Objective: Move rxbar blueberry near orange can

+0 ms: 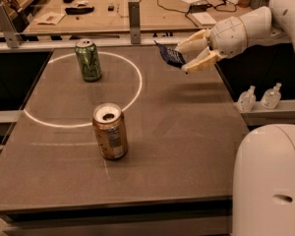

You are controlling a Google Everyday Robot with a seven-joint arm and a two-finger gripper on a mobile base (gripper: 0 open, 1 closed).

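The rxbar blueberry (170,56), a dark navy wrapper, hangs in the air above the table's far right part, pinched between the cream fingers of my gripper (183,58). The gripper is shut on the bar's right end and reaches in from the right. The orange can (109,131), copper with a silver open top, stands upright near the table's middle front, well down and left of the bar.
A green can (88,59) stands upright at the far left inside a white painted circle (136,85). Two small clear bottles (258,98) sit on a ledge right of the table. The robot's white body (270,181) fills the lower right.
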